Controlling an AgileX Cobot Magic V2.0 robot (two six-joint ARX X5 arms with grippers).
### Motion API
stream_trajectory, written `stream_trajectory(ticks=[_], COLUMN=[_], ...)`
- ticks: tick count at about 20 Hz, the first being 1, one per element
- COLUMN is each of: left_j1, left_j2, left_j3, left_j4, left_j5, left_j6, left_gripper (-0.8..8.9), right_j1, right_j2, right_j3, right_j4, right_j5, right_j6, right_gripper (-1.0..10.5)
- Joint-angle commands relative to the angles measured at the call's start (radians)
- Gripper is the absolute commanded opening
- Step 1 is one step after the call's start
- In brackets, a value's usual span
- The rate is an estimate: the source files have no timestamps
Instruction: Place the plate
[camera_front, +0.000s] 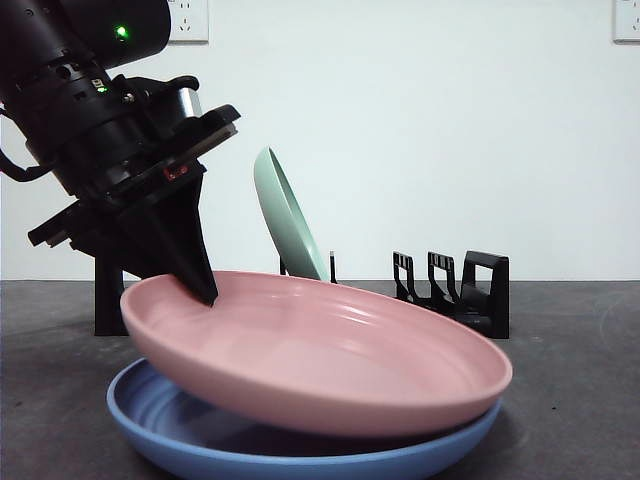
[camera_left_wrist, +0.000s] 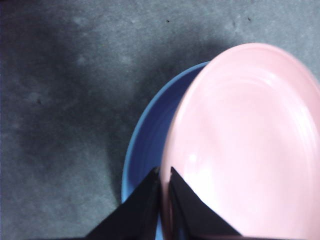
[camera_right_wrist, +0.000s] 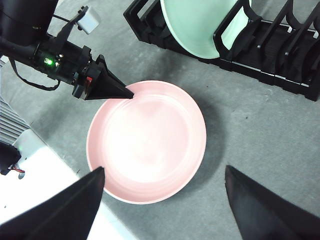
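My left gripper (camera_front: 205, 290) (camera_left_wrist: 164, 175) is shut on the far-left rim of a pink plate (camera_front: 330, 350) (camera_left_wrist: 250, 145). The pink plate is tilted, its gripped edge raised, and it rests over a blue plate (camera_front: 200, 440) (camera_left_wrist: 150, 145) lying flat on the table. In the right wrist view the left gripper (camera_right_wrist: 127, 93) pinches the pink plate (camera_right_wrist: 147, 142), which hides the blue one. My right gripper (camera_right_wrist: 164, 170) hangs high above the pink plate, open and holding nothing.
A black dish rack (camera_front: 460, 290) (camera_right_wrist: 280, 65) stands behind the plates, with a pale green plate (camera_front: 285, 215) (camera_right_wrist: 200, 25) upright in one of its slots. Grey table surface surrounds the plates. A white ledge (camera_right_wrist: 35, 180) borders the table.
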Motion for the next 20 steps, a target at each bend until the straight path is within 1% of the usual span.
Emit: stream_trajectory(ticks=[1,5,6,7,8,10,11,13,15,18,20], left_j1=[-0.008,-0.008,-0.008,-0.007,-0.007,-0.007,-0.007,-0.007,-0.007,-0.006,-0.006], left_j2=[0.016,0.016,0.016,0.016,0.016,0.015,0.012,-0.009,-0.045,-0.128,-0.198], left_j3=[0.010,0.010,0.010,0.011,0.013,0.022,0.025,0.029,0.042,0.067,0.090], left_j4=[0.011,0.011,0.011,0.011,0.006,-0.008,-0.011,-0.019,-0.061,-0.132,-0.185], left_j5=[0.010,0.010,0.010,0.010,0.010,0.010,0.010,0.010,0.010,0.010,0.010], left_j6=[-0.012,-0.024,-0.034,-0.038,-0.042,-0.042,-0.042,-0.042,-0.041,-0.033,-0.033], left_gripper=[0.29,0.32,0.64,1.31,2.39,4.10,4.45,4.47,4.48,5.38,5.39], right_j1=[0.005,0.005,0.005,0.005,0.005,0.005,0.005,0.005,0.005,0.005,0.005], right_j2=[0.006,0.006,0.006,0.006,0.006,0.006,0.006,0.006,0.006,0.006,0.006], right_j3=[0.014,0.014,0.014,0.014,0.014,0.014,0.014,0.014,0.014,0.014,0.014], right_j4=[0.012,0.012,0.011,0.011,0.012,0.012,0.012,0.012,0.012,0.012,0.013], right_j5=[0.003,0.003,0.003,0.003,0.003,0.003,0.003,0.003,0.003,0.003,0.003], right_j6=[0.007,0.007,0.007,0.007,0.007,0.007,0.007,0.007,0.007,0.007,0.007], right_gripper=[3.8,3.8,3.8,3.8,3.8,3.8,3.8,3.8,3.8,3.8,3.8])
